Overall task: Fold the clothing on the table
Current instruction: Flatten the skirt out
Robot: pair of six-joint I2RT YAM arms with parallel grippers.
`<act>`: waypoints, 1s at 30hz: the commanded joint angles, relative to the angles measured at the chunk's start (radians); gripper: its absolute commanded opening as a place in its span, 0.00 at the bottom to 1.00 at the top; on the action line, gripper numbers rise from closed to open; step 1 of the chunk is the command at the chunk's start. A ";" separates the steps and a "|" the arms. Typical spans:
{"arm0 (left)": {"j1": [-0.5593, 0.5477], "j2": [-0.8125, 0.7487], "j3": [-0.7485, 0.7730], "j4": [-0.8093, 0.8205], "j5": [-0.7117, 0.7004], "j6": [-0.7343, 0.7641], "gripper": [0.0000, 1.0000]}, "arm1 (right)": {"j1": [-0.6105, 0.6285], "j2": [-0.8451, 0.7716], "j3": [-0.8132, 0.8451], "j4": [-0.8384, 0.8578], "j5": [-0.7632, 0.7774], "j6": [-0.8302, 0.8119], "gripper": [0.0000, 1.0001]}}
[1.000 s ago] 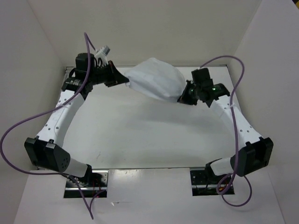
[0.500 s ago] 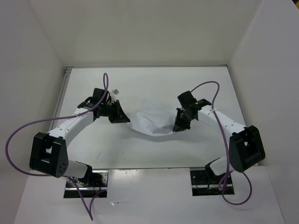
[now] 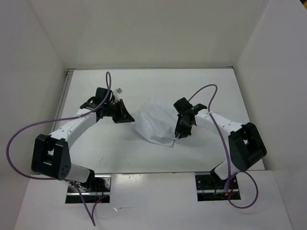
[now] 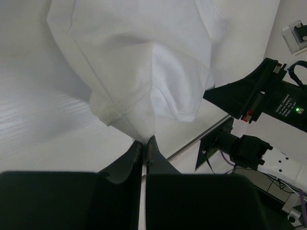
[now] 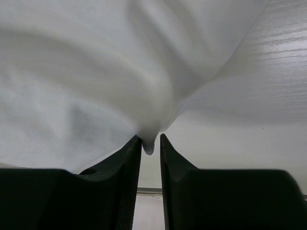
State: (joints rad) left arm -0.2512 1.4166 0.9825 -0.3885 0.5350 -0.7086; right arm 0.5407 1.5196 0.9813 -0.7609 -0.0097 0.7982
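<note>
The white clothing point(image 3: 156, 124) lies bunched in the middle of the table point(image 3: 144, 86), between my two grippers. My left gripper point(image 3: 128, 119) is at its left end, shut on a pinched corner of the clothing point(image 4: 144, 62); in the left wrist view the fingertips of the left gripper point(image 4: 144, 140) meet on the fabric. My right gripper point(image 3: 178, 135) is at the cloth's near right corner. In the right wrist view the right gripper point(image 5: 150, 139) has its jaws slightly apart, and a small tip of the clothing point(image 5: 96, 72) hangs between them against one finger.
A thin metal strip point(image 3: 65, 91) runs along the table's left edge. White walls close in the back and both sides. The arms' base plates point(image 3: 88, 184) sit at the near edge. The right arm point(image 4: 268, 96) shows in the left wrist view.
Both arms pulled in from the back of the table toward the middle and brought the clothing down onto it. The right gripper's jaws have parted; the left stays shut.
</note>
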 commanded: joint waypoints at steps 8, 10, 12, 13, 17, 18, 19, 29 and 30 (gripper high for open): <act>0.001 0.033 0.056 0.004 0.020 0.032 0.00 | 0.087 0.004 0.010 0.025 0.097 0.099 0.31; 0.001 0.044 0.056 0.004 0.020 0.032 0.00 | 0.087 0.017 -0.004 0.047 0.106 0.099 0.28; 0.001 0.053 0.056 -0.006 0.020 0.041 0.00 | 0.087 0.046 -0.004 0.061 0.131 0.099 0.16; 0.001 0.053 0.056 -0.006 0.020 0.041 0.00 | 0.087 0.086 0.017 0.061 0.186 0.099 0.09; 0.001 0.053 0.065 -0.026 0.020 0.061 0.00 | 0.026 0.181 0.129 0.026 0.361 0.050 0.00; 0.001 0.053 0.065 -0.026 0.020 0.061 0.00 | 0.009 0.210 0.173 0.026 0.396 0.039 0.00; 0.001 0.053 0.065 -0.026 0.029 0.072 0.00 | -0.005 0.224 0.192 0.035 0.407 0.030 0.00; 0.001 0.062 0.047 -0.024 0.048 0.072 0.00 | 0.030 0.067 0.156 0.020 0.432 0.050 0.40; 0.001 0.073 0.047 -0.024 0.048 0.072 0.00 | 0.053 0.041 0.139 0.008 0.432 0.077 0.40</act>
State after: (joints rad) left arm -0.2512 1.4723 1.0065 -0.4191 0.5484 -0.6567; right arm 0.5499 1.6852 1.1568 -0.7235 0.3832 0.8230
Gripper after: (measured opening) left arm 0.019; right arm 0.396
